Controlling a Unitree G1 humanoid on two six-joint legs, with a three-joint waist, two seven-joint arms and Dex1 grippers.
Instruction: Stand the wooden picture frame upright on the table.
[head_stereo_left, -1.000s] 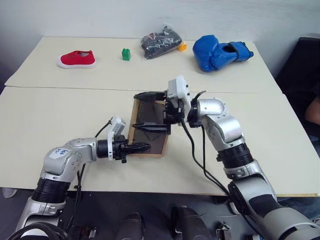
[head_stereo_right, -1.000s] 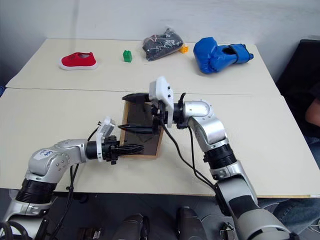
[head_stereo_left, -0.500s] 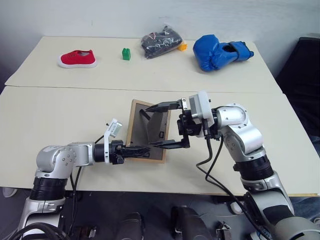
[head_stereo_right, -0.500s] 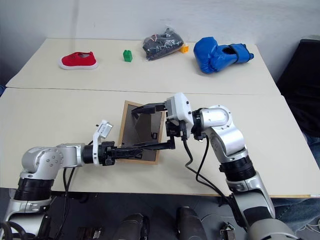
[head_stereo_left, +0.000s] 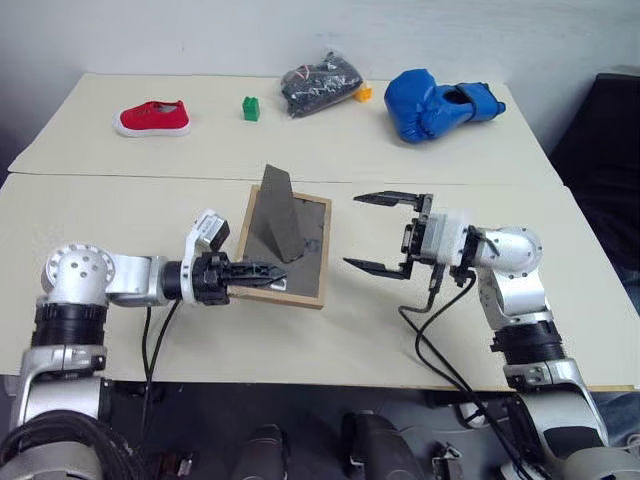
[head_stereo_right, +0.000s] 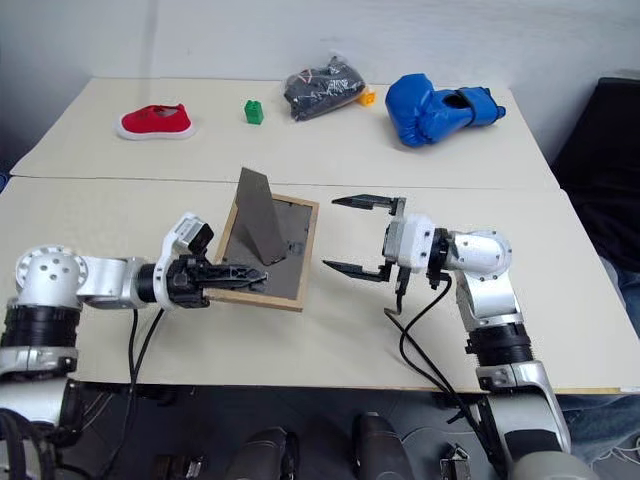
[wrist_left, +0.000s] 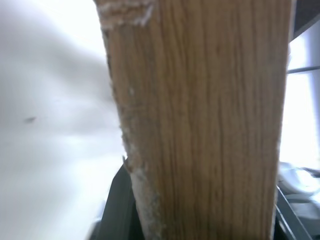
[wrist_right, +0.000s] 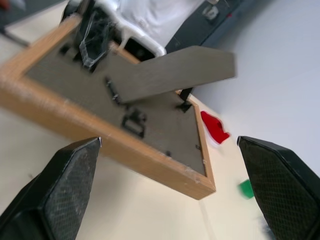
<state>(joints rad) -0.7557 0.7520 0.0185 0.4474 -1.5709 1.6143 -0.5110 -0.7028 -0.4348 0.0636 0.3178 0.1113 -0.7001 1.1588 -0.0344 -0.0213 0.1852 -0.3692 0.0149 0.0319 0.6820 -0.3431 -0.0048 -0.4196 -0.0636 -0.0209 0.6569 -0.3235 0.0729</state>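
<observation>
The left gripper (head_stereo_left: 262, 270) pinches the near left edge of the wooden picture frame (head_stereo_left: 287, 250), back-up above the counter (head_stereo_left: 120, 225), stand raised. The right gripper (head_stereo_left: 375, 232) hangs wide open just beside it, empty.

red shoe (head_stereo_left: 153, 117) far left, small green block (head_stereo_left: 251, 108) just right of it, dark bagged bundle (head_stereo_left: 321, 83) mid-back with orange piece (head_stereo_left: 365, 93) at its right edge, blue boxing glove (head_stereo_left: 436, 102) far right
</observation>
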